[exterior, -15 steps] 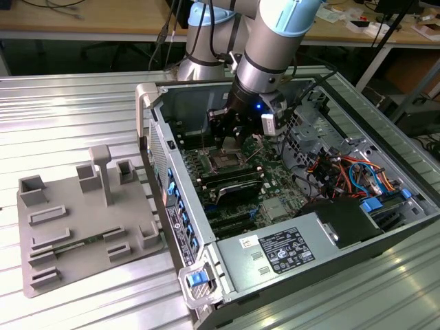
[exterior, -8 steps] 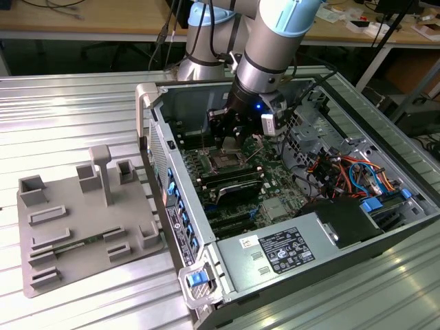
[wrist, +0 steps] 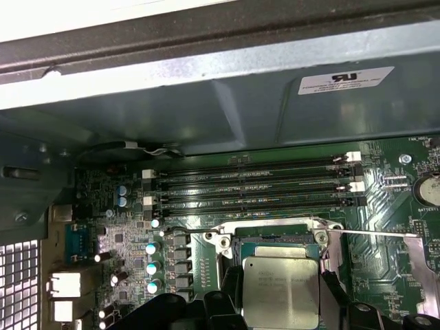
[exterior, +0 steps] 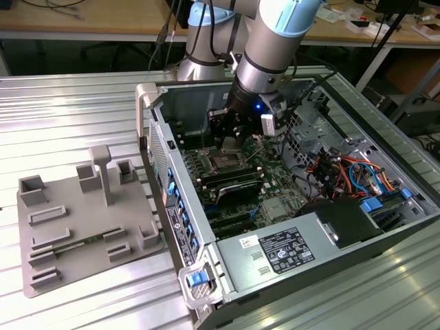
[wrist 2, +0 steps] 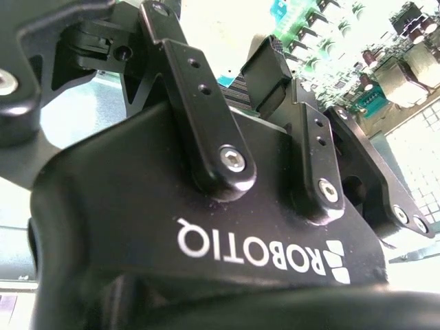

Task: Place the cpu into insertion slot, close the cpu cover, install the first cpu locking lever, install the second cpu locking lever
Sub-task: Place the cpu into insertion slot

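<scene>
Over the green motherboard point(wrist: 385, 227), just short of the insertion slot point(wrist: 275, 237), the gripper point(wrist: 280, 283) pinches the cpu point(wrist: 282, 299) flat by two opposite edges, which suits a chip that looks light, stiff, smooth-topped and probably delicate underneath.

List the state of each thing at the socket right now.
gripper: shut on the cpu.
cpu: held flat over the slot, not seated.
slot: uncovered, empty.
memory slots: empty, as far as shows.
case: side open.
</scene>
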{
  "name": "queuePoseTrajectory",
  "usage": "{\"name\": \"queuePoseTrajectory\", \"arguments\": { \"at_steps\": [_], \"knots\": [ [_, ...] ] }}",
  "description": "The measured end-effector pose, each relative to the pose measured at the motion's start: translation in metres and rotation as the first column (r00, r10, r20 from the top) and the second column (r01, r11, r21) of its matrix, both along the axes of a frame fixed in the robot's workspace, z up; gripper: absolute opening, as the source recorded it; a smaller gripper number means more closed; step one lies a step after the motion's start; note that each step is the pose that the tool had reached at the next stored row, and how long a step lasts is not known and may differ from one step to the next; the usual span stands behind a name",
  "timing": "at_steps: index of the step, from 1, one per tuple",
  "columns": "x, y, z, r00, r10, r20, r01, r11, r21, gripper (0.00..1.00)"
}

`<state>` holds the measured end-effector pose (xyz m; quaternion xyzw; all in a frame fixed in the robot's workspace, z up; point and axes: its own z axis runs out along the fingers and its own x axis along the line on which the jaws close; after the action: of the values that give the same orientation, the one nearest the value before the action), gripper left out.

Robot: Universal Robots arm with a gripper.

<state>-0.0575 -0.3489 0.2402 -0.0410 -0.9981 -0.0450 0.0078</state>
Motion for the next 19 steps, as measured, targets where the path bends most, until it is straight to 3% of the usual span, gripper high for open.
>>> {"name": "queuePoseTrajectory", "arguments": {
  "at_steps": [19],
  "knots": [
    [0.0, 0.0, -0.0003, 0.9999, -0.013, 0.0, 0.013, 0.9999, 0.0, 0.55]
  ]
}}
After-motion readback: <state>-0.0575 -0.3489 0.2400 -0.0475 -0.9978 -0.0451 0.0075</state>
